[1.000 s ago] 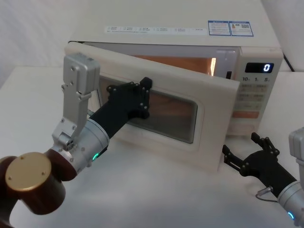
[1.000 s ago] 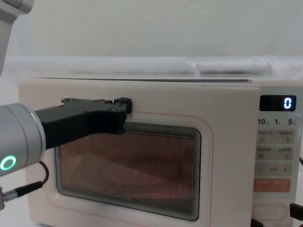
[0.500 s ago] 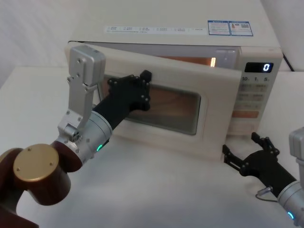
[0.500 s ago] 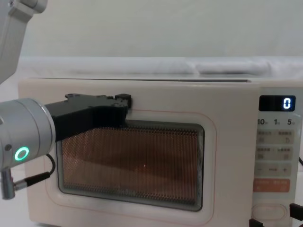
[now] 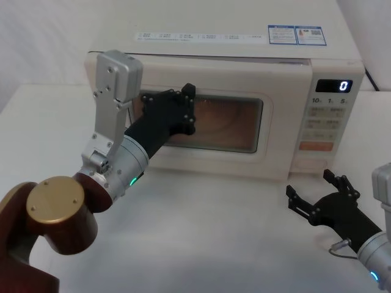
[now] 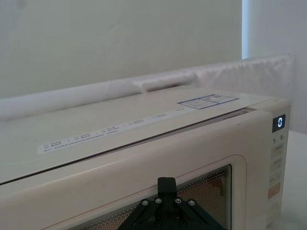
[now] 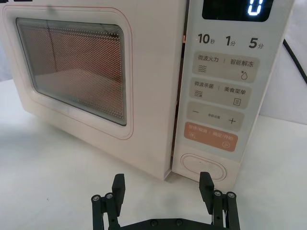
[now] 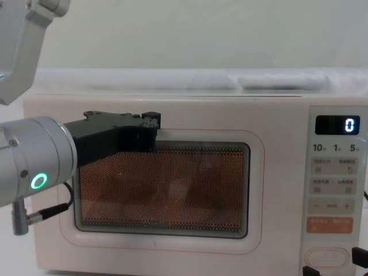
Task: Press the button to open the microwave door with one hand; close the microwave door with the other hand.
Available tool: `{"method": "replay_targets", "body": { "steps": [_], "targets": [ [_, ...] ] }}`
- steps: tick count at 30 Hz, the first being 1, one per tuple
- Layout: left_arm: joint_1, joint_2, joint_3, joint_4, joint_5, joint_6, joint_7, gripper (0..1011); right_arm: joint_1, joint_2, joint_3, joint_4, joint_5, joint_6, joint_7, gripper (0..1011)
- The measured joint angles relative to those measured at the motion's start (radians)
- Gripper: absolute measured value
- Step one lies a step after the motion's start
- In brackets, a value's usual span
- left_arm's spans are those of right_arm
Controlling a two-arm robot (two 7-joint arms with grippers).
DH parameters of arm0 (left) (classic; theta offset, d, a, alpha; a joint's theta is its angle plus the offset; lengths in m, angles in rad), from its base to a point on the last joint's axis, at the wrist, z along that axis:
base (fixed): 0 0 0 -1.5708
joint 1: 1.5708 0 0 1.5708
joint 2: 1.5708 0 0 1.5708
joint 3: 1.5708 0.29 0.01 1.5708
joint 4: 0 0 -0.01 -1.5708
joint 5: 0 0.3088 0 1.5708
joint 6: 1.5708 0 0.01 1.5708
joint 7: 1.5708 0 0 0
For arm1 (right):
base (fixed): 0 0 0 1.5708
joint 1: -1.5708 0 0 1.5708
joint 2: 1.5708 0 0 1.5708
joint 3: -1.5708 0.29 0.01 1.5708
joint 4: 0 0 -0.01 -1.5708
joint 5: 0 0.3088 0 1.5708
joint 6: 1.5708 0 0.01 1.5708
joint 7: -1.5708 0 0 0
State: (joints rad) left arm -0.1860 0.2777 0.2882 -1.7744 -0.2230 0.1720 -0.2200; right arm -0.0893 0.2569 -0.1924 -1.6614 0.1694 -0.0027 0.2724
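Note:
The cream microwave (image 5: 244, 27) stands at the back of the table. Its door (image 5: 282, 122) is still slightly ajar, a little proud of the control panel; a thin glowing seam shows beside it in the right wrist view. My left gripper (image 5: 186, 110), shut, presses its tip against the door (image 8: 276, 201) at the window's top edge, near its middle. My right gripper (image 5: 308, 185) rests open low over the table in front of the control panel, its fingers (image 7: 118, 184) a short way from the wide cream button (image 7: 200, 165) (image 5: 314, 162).
The white table (image 5: 214, 232) has free room in front of the microwave. A black cable (image 5: 369, 79) runs off behind its right side. The display (image 5: 334, 86) reads 0. My left arm's brown joint (image 5: 55, 213) fills the near left.
The door swung from well ajar to nearly shut, with my left gripper moving forward against it. The right gripper has stayed put.

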Motion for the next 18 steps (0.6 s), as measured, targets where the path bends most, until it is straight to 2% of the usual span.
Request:
{"method": "replay_targets", "body": {
  "steps": [18],
  "targets": [
    [-0.016, -0.04, -0.013, 0.034, 0.017, 0.01, 0.014, 0, 0.0, 0.0, 0.0, 0.0, 0.0, 0.0, 0.0, 1001]
  ]
}}
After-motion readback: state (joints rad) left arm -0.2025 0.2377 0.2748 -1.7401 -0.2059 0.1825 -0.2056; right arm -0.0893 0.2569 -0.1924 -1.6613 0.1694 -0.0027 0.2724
